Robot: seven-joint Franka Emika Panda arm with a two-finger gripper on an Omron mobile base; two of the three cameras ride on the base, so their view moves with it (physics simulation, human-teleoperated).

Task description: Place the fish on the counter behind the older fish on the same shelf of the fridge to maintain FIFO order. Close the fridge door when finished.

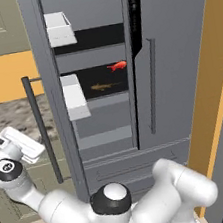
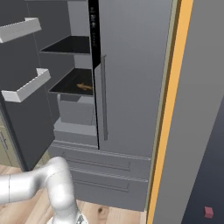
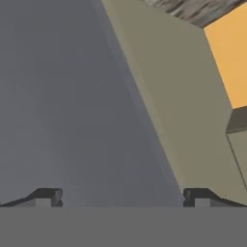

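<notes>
The fridge [image 1: 178, 73] has its left door [image 1: 52, 107] swung open and its right door shut. On the black shelf [image 1: 91, 82] the bright red-orange fish [image 1: 118, 66] lies at the back, behind the brown older fish [image 1: 102, 86]. The older fish [image 2: 84, 86] also shows on the shelf [image 2: 65, 87] in the right base view. My gripper [image 3: 123, 198] is open with nothing between its fingers, close to the grey outer face of the open door [image 3: 62, 106]. In the left base view my hand [image 1: 18, 143] sits left of the door's bar handle [image 1: 41, 129]. The marble counter [image 1: 8, 116] is behind it.
White door bins [image 1: 59, 27] [image 1: 75, 96] jut from the open door's inner side. Grey drawers [image 1: 105, 124] sit below the shelf and a bottom freezer drawer [image 2: 105, 164] lower down. Beige cabinets [image 3: 183, 96] stand under the counter; an orange wall [image 1: 7, 76] is behind.
</notes>
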